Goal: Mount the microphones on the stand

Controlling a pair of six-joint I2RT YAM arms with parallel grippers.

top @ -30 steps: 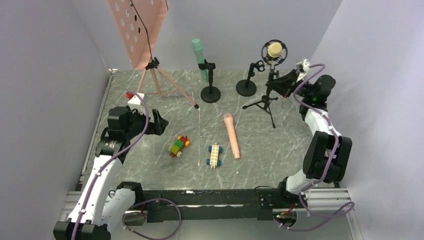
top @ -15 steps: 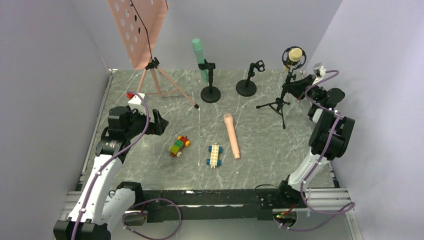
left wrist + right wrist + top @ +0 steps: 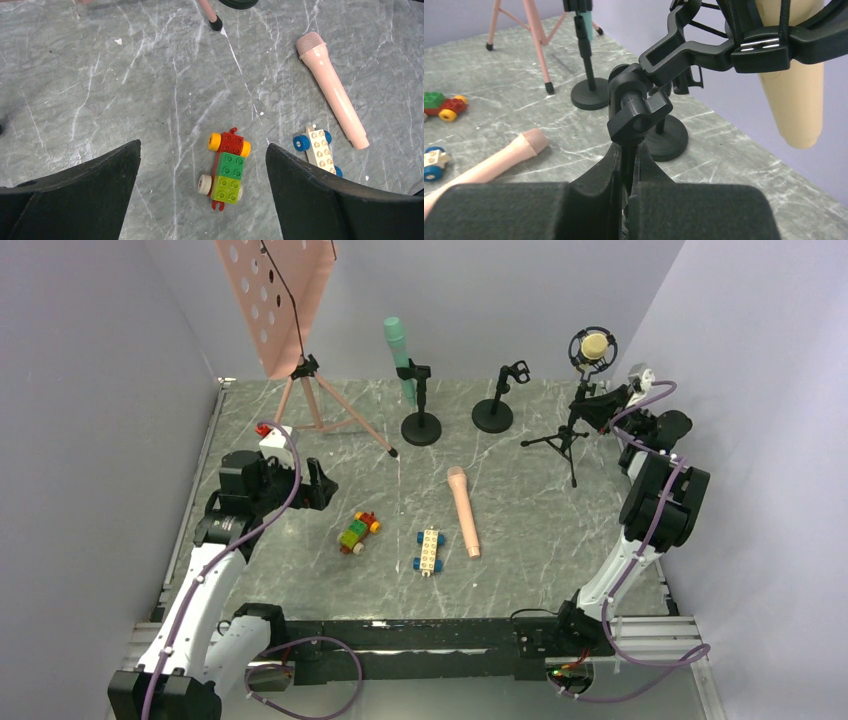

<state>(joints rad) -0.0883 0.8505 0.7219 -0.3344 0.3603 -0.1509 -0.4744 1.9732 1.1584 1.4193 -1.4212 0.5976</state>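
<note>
Grey marbled bench, plain purple walls. Left gripper (image 3: 202, 150) is spread wide and holds nothing, hanging over the bench with the multicolour brick car (image 3: 227, 170) well below and beyond its fingers. The white brick car (image 3: 317, 150) sits off to its right. Just past that lies the pink microphone (image 3: 332, 97), flat on the bench, ahead and right of the left gripper. Its long axis runs roughly away from the gripper, tail end near the white car but apart from it, rounded head at the far end. Judged from the top view, the left gripper is the nearer arm and the free one, so the pick is likely its job, closing across the shaft. Further out, the empty stand (image 3: 497, 400) waits beyond the head. The green microphone (image 3: 400, 358) is already clipped in the stand beside it. Right gripper (image 3: 626, 165) is clamped on the post of the tripod stand (image 3: 634, 107), which carries the tan microphone (image 3: 796, 100) in its cradle. Cannot tell whether the legs touch the bench.
</note>
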